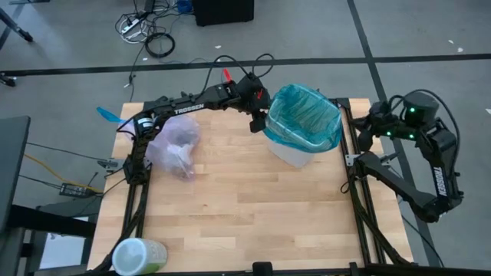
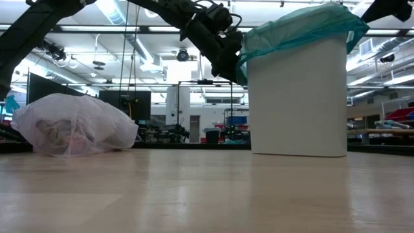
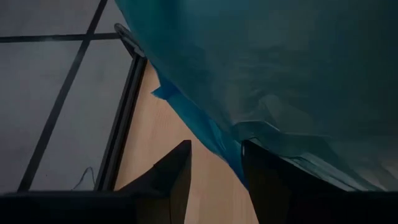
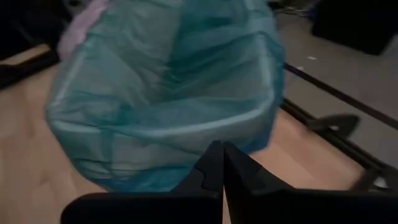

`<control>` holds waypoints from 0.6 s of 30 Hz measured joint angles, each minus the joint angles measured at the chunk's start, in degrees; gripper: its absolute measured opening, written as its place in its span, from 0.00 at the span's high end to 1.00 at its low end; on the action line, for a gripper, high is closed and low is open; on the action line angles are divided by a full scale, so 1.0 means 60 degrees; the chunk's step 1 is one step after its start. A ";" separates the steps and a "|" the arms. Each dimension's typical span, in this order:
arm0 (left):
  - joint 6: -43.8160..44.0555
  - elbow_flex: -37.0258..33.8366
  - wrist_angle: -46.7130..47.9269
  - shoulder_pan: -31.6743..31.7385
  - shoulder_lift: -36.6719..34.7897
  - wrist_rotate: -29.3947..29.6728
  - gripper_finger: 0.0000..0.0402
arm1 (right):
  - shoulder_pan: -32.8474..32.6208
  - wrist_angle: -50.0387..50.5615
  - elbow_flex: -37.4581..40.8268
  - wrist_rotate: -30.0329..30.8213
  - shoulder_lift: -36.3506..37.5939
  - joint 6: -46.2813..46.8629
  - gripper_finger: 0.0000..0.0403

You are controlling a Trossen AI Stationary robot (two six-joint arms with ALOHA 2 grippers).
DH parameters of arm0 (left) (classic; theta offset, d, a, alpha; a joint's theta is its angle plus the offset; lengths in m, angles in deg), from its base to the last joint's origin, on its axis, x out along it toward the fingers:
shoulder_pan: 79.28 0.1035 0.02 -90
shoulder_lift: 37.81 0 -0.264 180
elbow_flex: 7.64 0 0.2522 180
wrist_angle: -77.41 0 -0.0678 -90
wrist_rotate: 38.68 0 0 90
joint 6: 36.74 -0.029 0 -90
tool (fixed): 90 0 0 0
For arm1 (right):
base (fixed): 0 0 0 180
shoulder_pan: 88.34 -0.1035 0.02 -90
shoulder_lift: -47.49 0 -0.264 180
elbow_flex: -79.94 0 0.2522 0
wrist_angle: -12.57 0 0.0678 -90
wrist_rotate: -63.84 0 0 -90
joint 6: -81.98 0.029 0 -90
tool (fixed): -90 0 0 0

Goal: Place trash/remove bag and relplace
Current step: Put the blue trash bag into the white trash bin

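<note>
Fingers of the left gripper (image 1: 259,123) stand apart with nothing between them, hanging just beside the rim of the white bin (image 1: 295,153), on the side that faces the table's middle. Right against the fingers drapes the teal-green bag (image 1: 303,115) that now lines the bin; in the left wrist view its folded hem passes just past one finger, touching or nearly so, I cannot tell which. The hem runs crosswise to the fingers, so tucking it down looks like the left arm's job, since it is much the nearer. Farther off, on the side away from the bin, the bag (image 1: 176,146) of pale lavender plastic lies slumped on the table with the trash (image 2: 61,133) dimly visible inside. The right gripper (image 4: 222,163), pressed together and empty, waits beyond the bin's far side, above the table's edge rail.
</note>
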State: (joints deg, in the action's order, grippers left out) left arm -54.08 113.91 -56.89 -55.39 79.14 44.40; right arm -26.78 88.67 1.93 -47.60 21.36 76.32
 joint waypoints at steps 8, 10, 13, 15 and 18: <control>0.0007 0.0000 -0.0388 -0.0001 0.0000 0.0175 0.63 | 0.0000 -0.0162 0.1004 -0.0450 -0.0014 -0.0112 1.00; 0.0009 0.0000 -0.0393 0.0002 0.0000 0.0175 0.63 | 0.0000 -0.0339 0.1347 -0.0501 -0.0012 -0.0098 1.00; 0.0011 0.0000 -0.0382 0.0003 0.0000 0.0171 0.63 | 0.0000 -0.0516 0.1722 -0.0286 0.0004 -0.0112 1.00; 0.0015 -0.0023 -0.0411 -0.0001 0.0000 0.0171 0.63 | 0.0000 -0.0688 0.1987 -0.0319 0.0011 -0.0149 1.00; 0.0090 -0.0281 -0.0424 -0.0001 -0.0011 0.0166 0.63 | 0.0000 -0.0915 0.2443 -0.0456 0.0008 -0.0097 1.00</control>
State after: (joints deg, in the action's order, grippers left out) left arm -53.54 112.23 -59.43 -55.40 79.07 45.40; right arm -26.78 83.18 16.59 -50.34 21.41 75.74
